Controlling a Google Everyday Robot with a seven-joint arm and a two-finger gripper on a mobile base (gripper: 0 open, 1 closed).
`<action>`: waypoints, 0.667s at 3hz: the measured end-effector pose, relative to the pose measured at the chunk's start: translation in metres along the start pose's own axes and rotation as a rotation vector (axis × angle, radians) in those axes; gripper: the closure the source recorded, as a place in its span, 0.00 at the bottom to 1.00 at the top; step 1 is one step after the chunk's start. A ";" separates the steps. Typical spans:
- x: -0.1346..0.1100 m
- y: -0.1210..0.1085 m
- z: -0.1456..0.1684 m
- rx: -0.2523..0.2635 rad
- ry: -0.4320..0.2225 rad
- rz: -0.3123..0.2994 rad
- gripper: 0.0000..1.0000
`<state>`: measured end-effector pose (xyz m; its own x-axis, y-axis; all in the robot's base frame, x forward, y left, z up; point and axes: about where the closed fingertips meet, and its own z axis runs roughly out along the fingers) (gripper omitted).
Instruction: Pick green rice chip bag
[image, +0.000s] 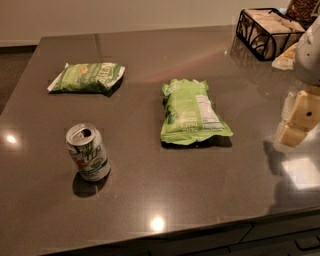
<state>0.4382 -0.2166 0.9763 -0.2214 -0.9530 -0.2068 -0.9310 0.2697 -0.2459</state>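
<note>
Nearest us, toward the front-left corner of the tabletop (200, 190), stands an opened soda can (88, 152). Behind it, toward the back-left corner, lies a smaller, darker green bag (86, 78) that we should ignore. Our target, the green rice chip bag (192, 112), lies flat mid-table, well apart from both. A wire basket (267, 32) sits at the back-right corner. The gripper (299, 122) hangs over the right edge, holding nothing; whether it is open or closed we cannot tell. We should bring it leftward over the bag, span its narrow width and pinch gently.
</note>
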 end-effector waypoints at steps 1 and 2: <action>0.000 0.000 0.000 0.000 0.000 0.000 0.00; -0.009 -0.007 0.004 0.002 -0.014 0.038 0.00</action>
<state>0.4474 -0.2097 0.9764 -0.2529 -0.9400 -0.2292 -0.9213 0.3063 -0.2395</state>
